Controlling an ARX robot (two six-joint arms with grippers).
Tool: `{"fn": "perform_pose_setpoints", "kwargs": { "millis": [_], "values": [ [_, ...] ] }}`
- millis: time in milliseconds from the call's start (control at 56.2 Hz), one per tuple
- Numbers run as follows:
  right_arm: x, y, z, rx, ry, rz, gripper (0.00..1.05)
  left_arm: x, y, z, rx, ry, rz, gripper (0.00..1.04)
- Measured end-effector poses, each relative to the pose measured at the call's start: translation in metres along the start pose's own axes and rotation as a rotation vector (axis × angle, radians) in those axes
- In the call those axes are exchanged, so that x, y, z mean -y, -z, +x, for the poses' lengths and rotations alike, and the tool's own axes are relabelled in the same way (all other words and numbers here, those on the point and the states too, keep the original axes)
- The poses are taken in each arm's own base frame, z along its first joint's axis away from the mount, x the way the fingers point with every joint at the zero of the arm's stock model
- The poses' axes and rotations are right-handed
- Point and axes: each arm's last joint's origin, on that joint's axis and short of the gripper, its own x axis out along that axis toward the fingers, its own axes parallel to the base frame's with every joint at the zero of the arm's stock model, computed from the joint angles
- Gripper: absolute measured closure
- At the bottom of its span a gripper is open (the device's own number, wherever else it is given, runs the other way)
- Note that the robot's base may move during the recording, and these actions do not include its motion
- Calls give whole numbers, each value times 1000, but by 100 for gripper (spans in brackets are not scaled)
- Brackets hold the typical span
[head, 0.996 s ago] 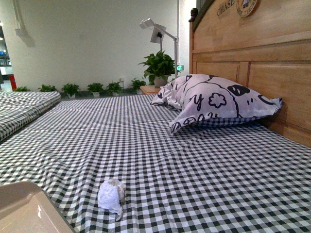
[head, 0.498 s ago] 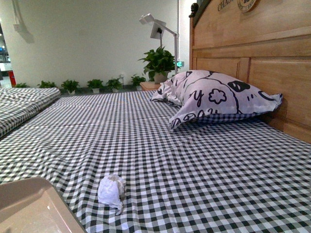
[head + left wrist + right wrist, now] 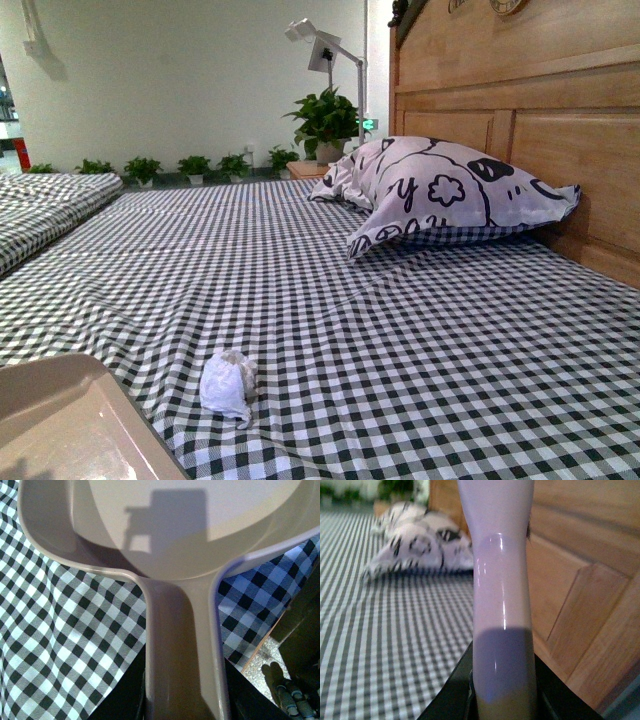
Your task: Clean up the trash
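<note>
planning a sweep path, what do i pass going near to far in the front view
dustpan → paper wad → pillow → potted plant → back wall

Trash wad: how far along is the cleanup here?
Done: tools are up; the left gripper holds the dustpan by its handle, the right gripper a pale handle, its head unseen. In hand: the dustpan's corner sits near the wad. Left: the wad lies on the checked sheet, outside the pan, unswept.
</note>
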Motion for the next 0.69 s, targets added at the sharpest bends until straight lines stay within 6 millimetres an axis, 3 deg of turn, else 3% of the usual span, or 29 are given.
{"fn": "perform_pose_setpoints", "kwargs": {
  "millis": [142,391,516,693],
  "values": [
    [-30,-16,40,-105,-160,-71,85,0,0,0,0,0,0,79],
    [-75,-42,111,-160,-253,-83,85,0,0,0,0,0,0,79],
    [-106,-33,144,-258,-312,-135,85,0,0,0,0,1,0,79],
    [-137,-10,169,-363,-343,-194,85,0,0,0,0,1,0,79]
  ]
}}
